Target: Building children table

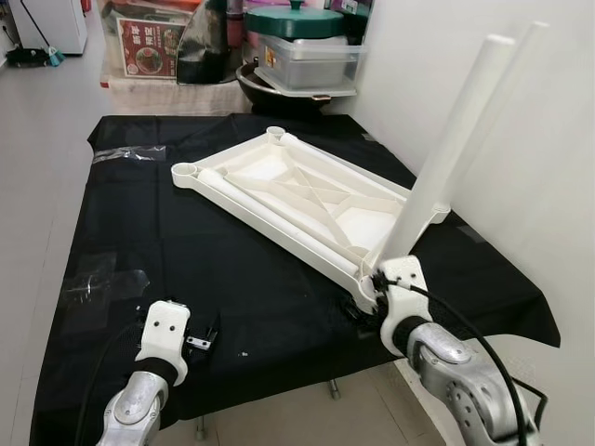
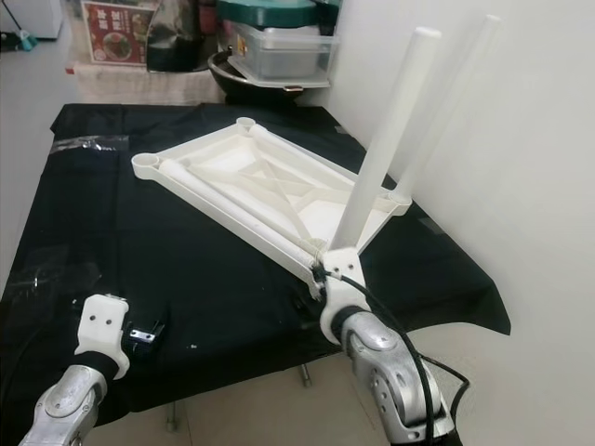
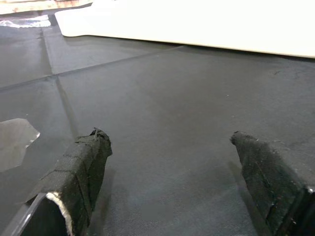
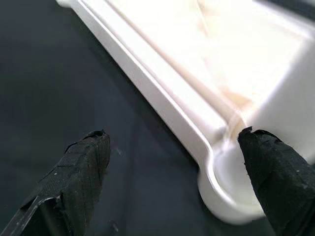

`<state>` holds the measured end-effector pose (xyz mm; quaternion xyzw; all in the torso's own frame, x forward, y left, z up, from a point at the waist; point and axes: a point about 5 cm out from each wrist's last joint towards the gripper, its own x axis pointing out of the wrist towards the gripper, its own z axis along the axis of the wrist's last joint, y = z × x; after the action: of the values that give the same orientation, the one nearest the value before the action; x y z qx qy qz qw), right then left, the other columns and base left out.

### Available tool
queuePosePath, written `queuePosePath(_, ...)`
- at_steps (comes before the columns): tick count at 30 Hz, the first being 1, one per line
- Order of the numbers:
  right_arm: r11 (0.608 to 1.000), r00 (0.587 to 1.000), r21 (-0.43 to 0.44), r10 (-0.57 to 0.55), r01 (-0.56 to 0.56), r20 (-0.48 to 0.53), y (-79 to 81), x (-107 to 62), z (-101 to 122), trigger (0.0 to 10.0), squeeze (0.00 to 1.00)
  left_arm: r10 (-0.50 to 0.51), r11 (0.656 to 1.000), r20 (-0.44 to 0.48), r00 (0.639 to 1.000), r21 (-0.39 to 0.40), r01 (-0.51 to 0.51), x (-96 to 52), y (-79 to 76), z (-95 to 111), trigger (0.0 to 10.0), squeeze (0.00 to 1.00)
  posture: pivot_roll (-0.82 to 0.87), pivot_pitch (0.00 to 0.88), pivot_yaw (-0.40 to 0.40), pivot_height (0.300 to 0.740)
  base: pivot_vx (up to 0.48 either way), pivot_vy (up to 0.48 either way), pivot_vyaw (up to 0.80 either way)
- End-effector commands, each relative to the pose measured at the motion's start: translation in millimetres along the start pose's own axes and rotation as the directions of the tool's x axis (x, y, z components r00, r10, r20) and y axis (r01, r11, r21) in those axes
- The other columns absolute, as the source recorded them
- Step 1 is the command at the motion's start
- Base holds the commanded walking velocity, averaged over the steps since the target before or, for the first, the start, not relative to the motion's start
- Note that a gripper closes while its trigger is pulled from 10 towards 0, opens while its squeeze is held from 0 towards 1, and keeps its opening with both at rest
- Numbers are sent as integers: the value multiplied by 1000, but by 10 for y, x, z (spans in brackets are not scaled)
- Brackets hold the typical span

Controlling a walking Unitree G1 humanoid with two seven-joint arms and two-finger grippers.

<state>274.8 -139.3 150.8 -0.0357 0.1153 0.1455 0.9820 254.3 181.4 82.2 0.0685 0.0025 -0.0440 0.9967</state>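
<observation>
- Two white legs are standing upright in the near right corners of the white tabletop, which is lying upside down on the black cloth.
- A third leg is lying flat inside the tabletop along its near edge.
- The right gripper is sitting at the tabletop's near corner, fingers spread, one at the socket rim.
- The left gripper is hovering low over bare cloth, fingers spread and holding nothing.

Bright, even indoor light; right wrist view overexposed and blurred.
</observation>
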Motion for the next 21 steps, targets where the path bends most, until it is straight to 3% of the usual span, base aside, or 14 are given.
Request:
queuePosePath(1, 988, 997, -153, -14, 25, 72, 8, -4, 130, 10000, 0, -8, 1000, -21, 1000, 4, 8, 3, 0, -40, 10000, 0, 63, 0, -122, 740, 0, 0, 0)
queuePosePath(4, 991, 992, -109, 85, -74, 98, 65, 9, 190, 10000, 0, -5, 1000, -16, 1000, 3, 5, 7, 5, -30, 10000, 0, 72, 0, -125, 740, 0, 0, 0)
queuePosePath(7, 991, 992, -109, 85, -74, 98, 65, 9, 190, 10000, 0, -5, 1000, -16, 1000, 3, 5, 7, 5, -30, 10000, 0, 72, 0, -125, 740, 0, 0, 0)
queuePosePath(10, 984, 973, -80, 170, -159, 154, 151, 35, 278, 10000, 0, 8, 1000, -7, 1000, 2, -8, 16, 28, -10, 10000, 0, 77, 0, -124, 740, 0, 0, 0)
queuePosePath(18, 980, 956, -98, 192, -174, 220, 285, 162, 355, 10000, 0, 19, 1000, 9, 1000, -9, -19, 33, 62, 45, 10000, 0, 97, 0, -123, 740, 0, 0, 0)
queuePosePath(21, 982, 955, -65, 185, -175, 231, 329, 244, 359, 10000, 0, 19, 1000, 26, 999, -10, -19, 42, 86, 118, 10000, 0, 99, 0, -118, 740, 0, 91, 0)
